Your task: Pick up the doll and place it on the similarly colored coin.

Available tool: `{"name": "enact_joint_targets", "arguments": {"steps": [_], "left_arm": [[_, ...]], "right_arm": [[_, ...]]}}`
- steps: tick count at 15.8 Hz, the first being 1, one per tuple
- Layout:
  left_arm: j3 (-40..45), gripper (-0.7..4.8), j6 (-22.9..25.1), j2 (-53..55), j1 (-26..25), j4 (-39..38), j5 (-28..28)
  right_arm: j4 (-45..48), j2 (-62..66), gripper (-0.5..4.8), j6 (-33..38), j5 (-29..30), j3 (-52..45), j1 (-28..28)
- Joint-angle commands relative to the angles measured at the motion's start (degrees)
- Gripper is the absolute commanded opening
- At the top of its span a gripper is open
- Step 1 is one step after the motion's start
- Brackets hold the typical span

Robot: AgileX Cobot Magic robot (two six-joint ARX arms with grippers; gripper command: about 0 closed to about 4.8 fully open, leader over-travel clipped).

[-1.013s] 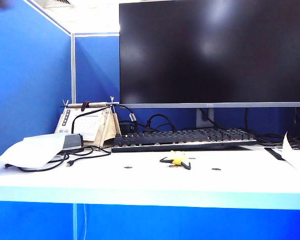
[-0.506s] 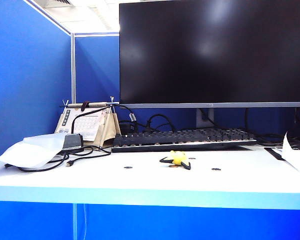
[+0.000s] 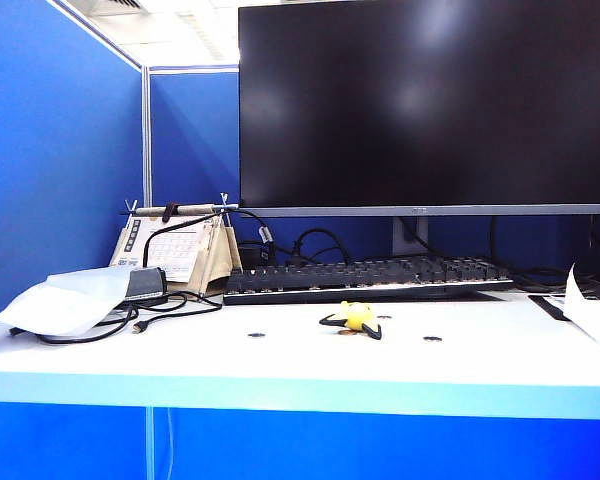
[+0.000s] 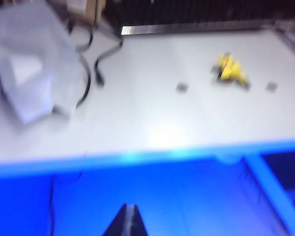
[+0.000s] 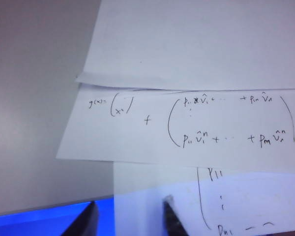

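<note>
Centrally doll (image 3: 358,317) lies flat, long axis along keyboard (image 3: 368,277).

Blue partition walls (image 3: 60,150), white desk (image 3: 280,365) with blue edge, ceiling light panels (image 3: 195,25) overhead.

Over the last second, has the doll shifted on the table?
No. The doll sits at the same spot in front of the keyboard, between the same dark coins, in all exterior pictures.

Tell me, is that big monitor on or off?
Off, it seems: the monitor is black all over, with only faint reflections. Both grippers are off the desk.
</note>
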State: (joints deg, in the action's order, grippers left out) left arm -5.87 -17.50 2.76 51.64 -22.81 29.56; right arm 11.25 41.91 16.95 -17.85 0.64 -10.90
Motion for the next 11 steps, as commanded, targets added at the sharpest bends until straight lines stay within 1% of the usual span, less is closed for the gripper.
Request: {"name": "enact_joint_targets", "arguments": {"steps": [1, 4, 11], "left_arm": [[-0.2, -0.05, -2.1, -2.4, 0.2, -7.2, 0.2], [-0.2, -0.05, -2.9, -2.5, 0.4, -7.2, 0.0], [-0.2, -0.04, -2.8, -2.5, 0.4, -7.3, -0.4]], "right_arm": [[0.7, -0.1, 1.71, 0.2, -0.1, 0.2, 0.0], [0.8, -0.1, 1.71, 0.2, -0.5, 0.2, 0.0], [0.8, -0.1, 1.71, 0.2, -0.1, 0.2, 0.0]]}}
